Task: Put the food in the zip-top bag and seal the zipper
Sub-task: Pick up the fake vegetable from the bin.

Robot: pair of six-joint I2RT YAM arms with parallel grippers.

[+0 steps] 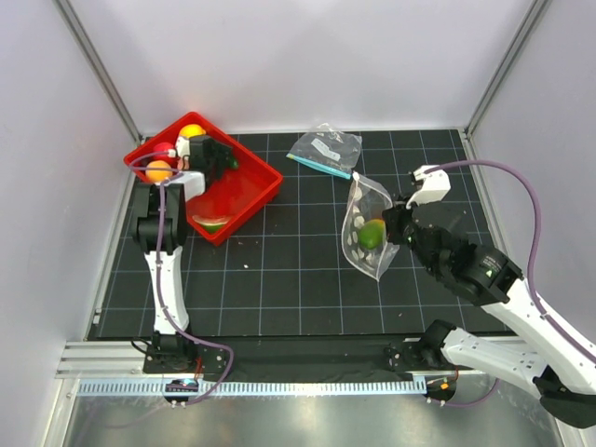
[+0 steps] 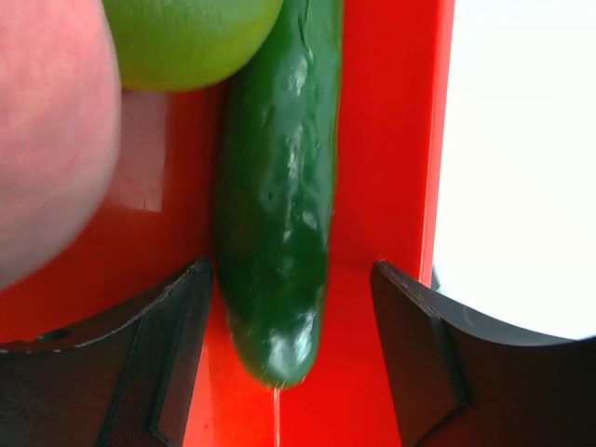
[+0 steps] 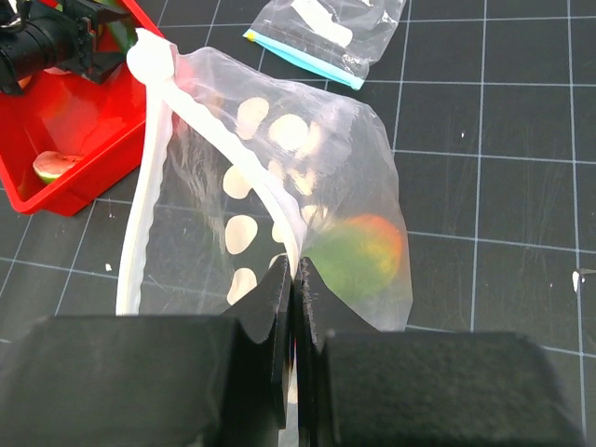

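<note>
The zip-top bag point(image 1: 365, 219) hangs with its mouth open above the mat, and my right gripper point(image 3: 296, 270) is shut on its rim at the pale zipper point(image 3: 154, 168). A green-orange fruit point(image 3: 358, 251) lies inside the dotted bag point(image 3: 279, 168). My left gripper point(image 1: 219, 158) reaches into the red bin point(image 1: 247, 186). In the left wrist view it point(image 2: 291, 275) is open, its jaws standing either side of a dark green cucumber's point(image 2: 279, 205) tip, with a gap on the right. A lime-green fruit point(image 2: 186, 37) and a pink fruit point(image 2: 47, 140) lie close by.
The bin also holds an orange fruit point(image 1: 158, 170), a yellow-orange one point(image 1: 193, 130) and a watermelon slice point(image 1: 212, 223). A smaller clear pouch with a teal strip point(image 1: 326, 149) lies behind the bag. White walls enclose the black gridded mat.
</note>
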